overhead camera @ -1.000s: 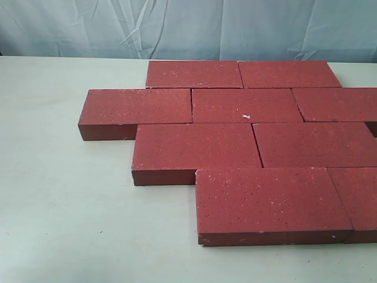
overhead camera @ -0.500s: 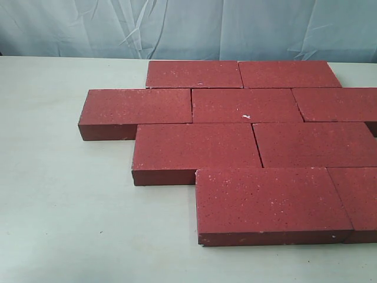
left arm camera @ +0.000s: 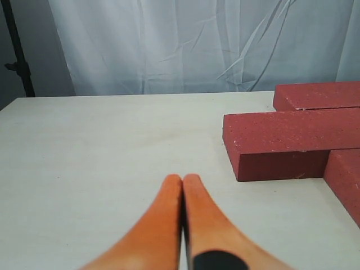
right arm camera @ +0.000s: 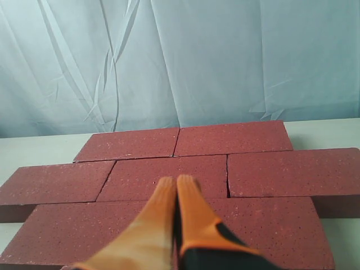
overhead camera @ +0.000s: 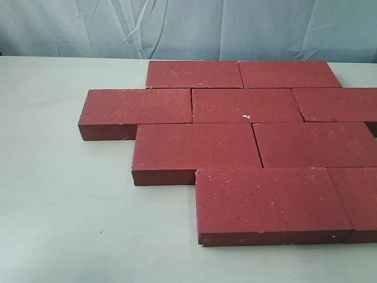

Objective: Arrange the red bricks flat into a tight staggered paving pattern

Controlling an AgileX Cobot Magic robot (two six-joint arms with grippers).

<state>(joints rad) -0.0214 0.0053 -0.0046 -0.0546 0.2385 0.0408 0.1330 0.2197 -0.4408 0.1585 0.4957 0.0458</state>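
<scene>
red bricks [overhead camera: 244,106], flat, tightly staggered rows

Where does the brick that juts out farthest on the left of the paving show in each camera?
Exterior view: the jutting brick ends the second row from the curtain, on the left.
Left wrist view: the jutting brick shows its free corner and side face.
Right wrist view: the jutting brick ends the second row from the curtain.
Shared landmark: the back-row brick just behind it, stepped inward.
</scene>
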